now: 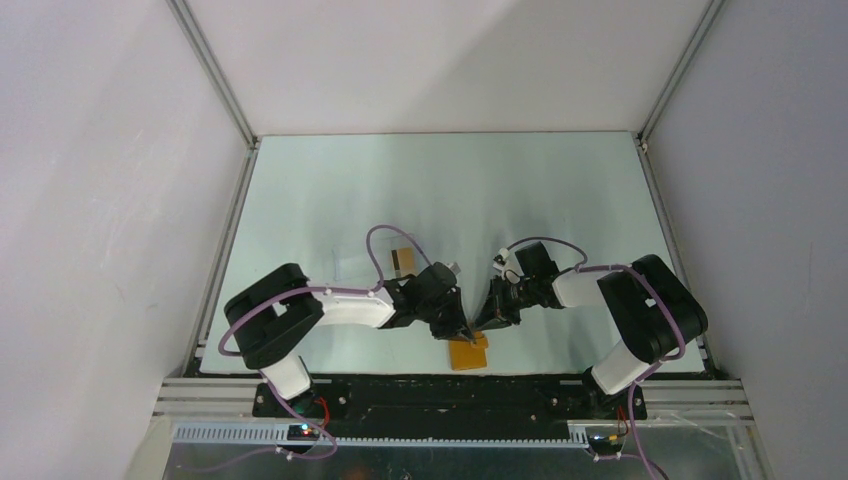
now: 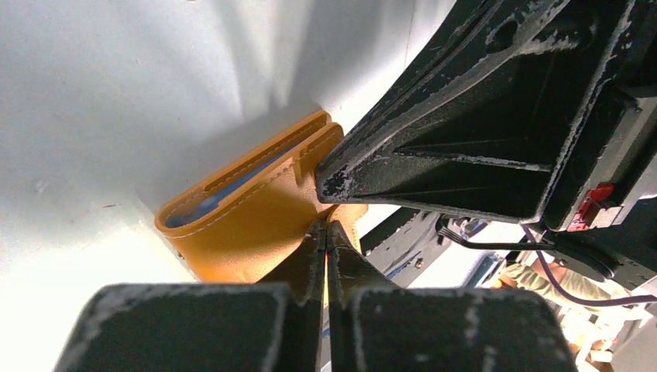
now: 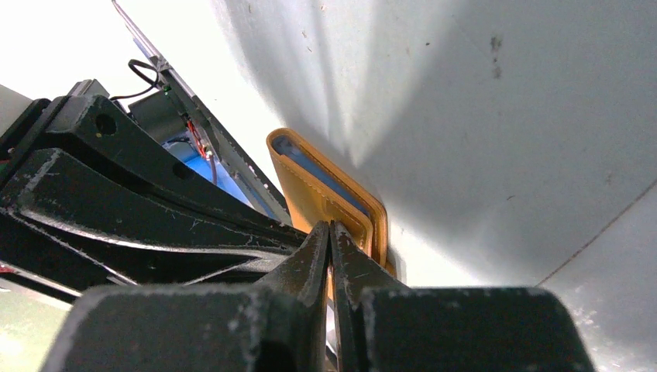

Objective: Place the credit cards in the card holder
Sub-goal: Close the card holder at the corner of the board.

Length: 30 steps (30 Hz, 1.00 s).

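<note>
The card holder (image 1: 468, 354), a small orange-mustard bifold wallet with a blue lining, lies on the pale surface (image 1: 560, 200) at the middle of its near edge. Its covers are slightly parted, so the blue shows. The left fingers (image 2: 304, 267) are pressed together with nothing between them, tips down on the wallet's cover as if pinning it.

The right fingers (image 3: 310, 260) are almost together on a thin tan-orange sliver (image 3: 331, 280) right at the wallet's mouth. I take it for the wallet's own leather edge, though I can't be sure.

The trick here, I'd say, is to hold the wallet by its leather edge rather than push down. The left should press firmly so the wallet doesn't skate. A tan rectangular card (image 1: 404, 262) lies apart, farther back and a little to the left.
</note>
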Available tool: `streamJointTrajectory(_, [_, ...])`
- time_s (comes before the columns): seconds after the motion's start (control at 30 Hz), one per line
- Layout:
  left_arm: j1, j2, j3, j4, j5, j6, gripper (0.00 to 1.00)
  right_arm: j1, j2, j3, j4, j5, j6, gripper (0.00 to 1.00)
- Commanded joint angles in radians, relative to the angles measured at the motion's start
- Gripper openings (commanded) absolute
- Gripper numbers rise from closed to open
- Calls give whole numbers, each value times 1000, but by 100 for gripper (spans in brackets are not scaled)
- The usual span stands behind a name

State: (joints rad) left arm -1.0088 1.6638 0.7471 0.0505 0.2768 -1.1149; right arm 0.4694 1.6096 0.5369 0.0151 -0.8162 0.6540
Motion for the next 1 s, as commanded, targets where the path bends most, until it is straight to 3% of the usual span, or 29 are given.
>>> streamJointTrajectory(0.0, [-17,18,39,-115,-56,56,0,17,10,-31,-72,108,-41,8])
streamJointTrajectory(0.97, [0,-40,19,-120,-116,71,0,33,30,-31,-66,111,-41,8])
